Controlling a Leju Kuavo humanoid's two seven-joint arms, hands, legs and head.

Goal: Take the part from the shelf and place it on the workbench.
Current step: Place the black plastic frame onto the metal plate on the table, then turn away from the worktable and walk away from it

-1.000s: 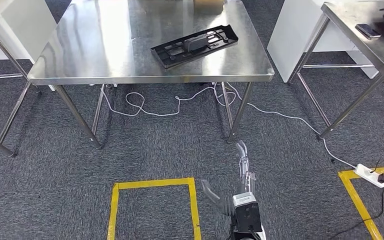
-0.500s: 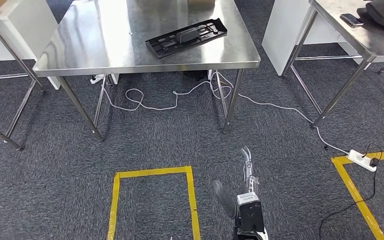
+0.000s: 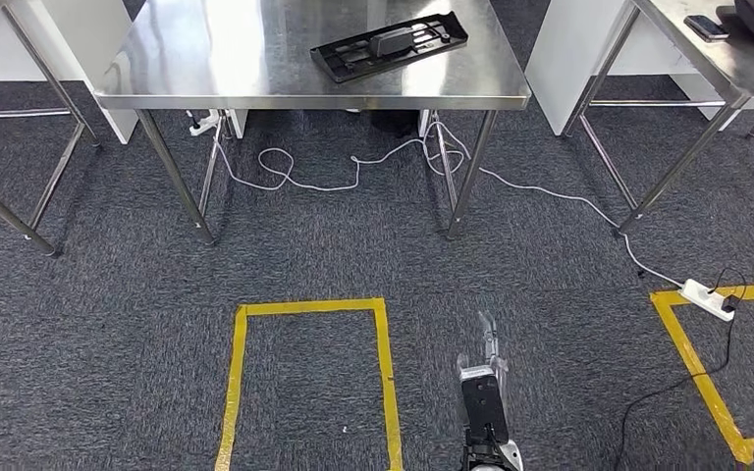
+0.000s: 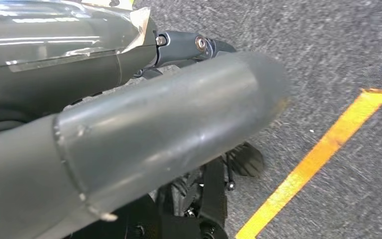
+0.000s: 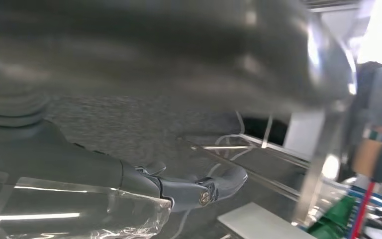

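Note:
The black flat part [image 3: 390, 44] lies on the steel workbench [image 3: 255, 74], near its front right side. My right hand [image 3: 486, 348] hangs low over the carpet, well short of the bench, fingers stretched out and holding nothing. The right wrist view shows its dark fingers [image 5: 199, 188] straight, with the blurred thumb apart from them. In the left wrist view my left hand [image 4: 154, 124] hangs over the carpet by a yellow tape line [image 4: 323, 149], its thick thumb and fingers apart and nothing between them.
A yellow tape rectangle [image 3: 309, 309] marks the carpet in front of me. A white cable [image 3: 353, 167] runs under the bench to a power strip [image 3: 704, 298]. A second steel table [image 3: 717, 69] with a phone [image 3: 704, 26] stands right, and a white cabinet [image 3: 565, 59] stands between the tables.
The whole picture has shifted: the camera has drawn back from the workbench, which now sits higher in view. My right hand has sunk lower and its thumb has turned out of sight.

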